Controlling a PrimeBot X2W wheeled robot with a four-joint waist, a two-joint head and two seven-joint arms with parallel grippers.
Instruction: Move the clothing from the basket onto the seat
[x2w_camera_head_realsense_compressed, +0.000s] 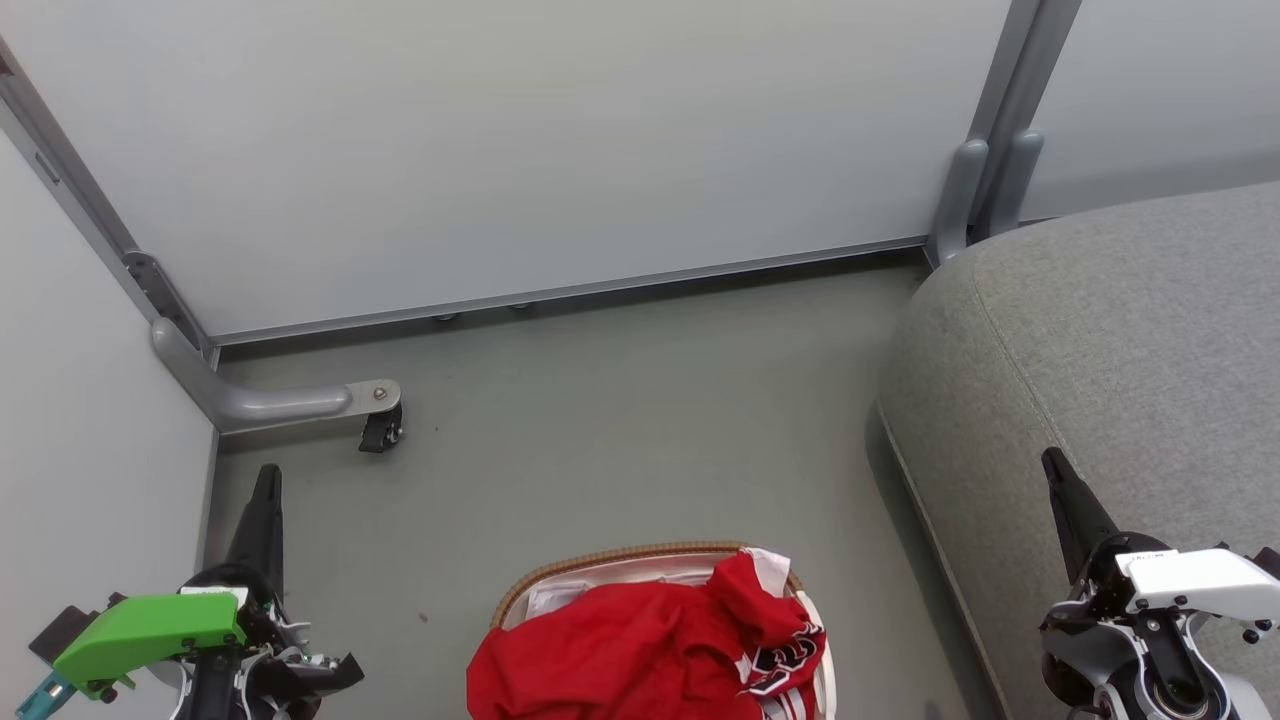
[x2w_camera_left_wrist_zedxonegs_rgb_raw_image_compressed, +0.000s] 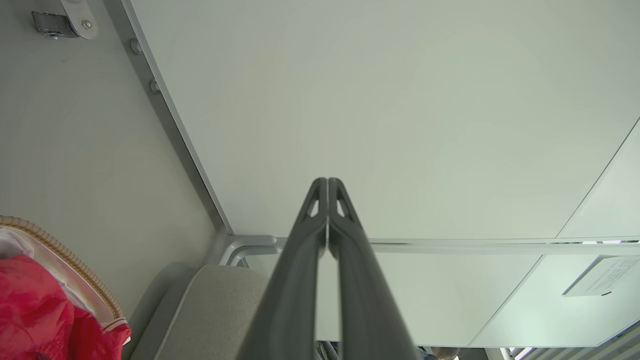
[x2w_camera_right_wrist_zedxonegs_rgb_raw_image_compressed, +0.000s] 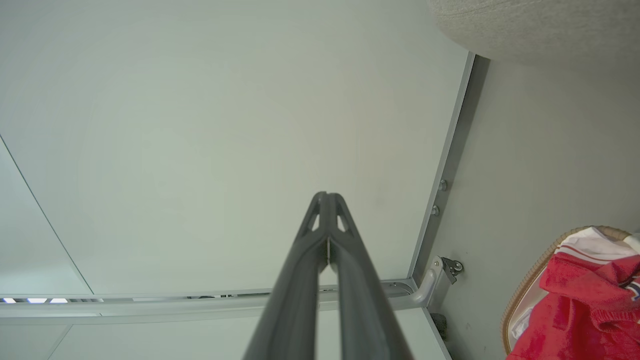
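Observation:
Bright red clothing (x2w_camera_head_realsense_compressed: 650, 645) with white trim and black-and-white lettering is heaped in the basket (x2w_camera_head_realsense_compressed: 600, 562), a white one with a tan woven rim, on the floor at the bottom centre of the head view. The grey fabric seat (x2w_camera_head_realsense_compressed: 1100, 330) fills the right side. My left gripper (x2w_camera_head_realsense_compressed: 268, 478) is shut and empty at the lower left, well left of the basket. At the lower right my right gripper (x2w_camera_head_realsense_compressed: 1052, 462) is shut and empty over the seat's front edge. The clothing (x2w_camera_left_wrist_zedxonegs_rgb_raw_image_compressed: 35, 310) and basket rim (x2w_camera_left_wrist_zedxonegs_rgb_raw_image_compressed: 60, 252) show in the left wrist view; the clothing (x2w_camera_right_wrist_zedxonegs_rgb_raw_image_compressed: 585, 305) shows in the right wrist view.
Pale partition panels (x2w_camera_head_realsense_compressed: 520, 140) with metal frames close off the back and left. A metal foot with a black caster (x2w_camera_head_realsense_compressed: 380, 430) juts onto the grey floor (x2w_camera_head_realsense_compressed: 640, 420) at the left. A frame post (x2w_camera_head_realsense_compressed: 985, 170) stands behind the seat's corner.

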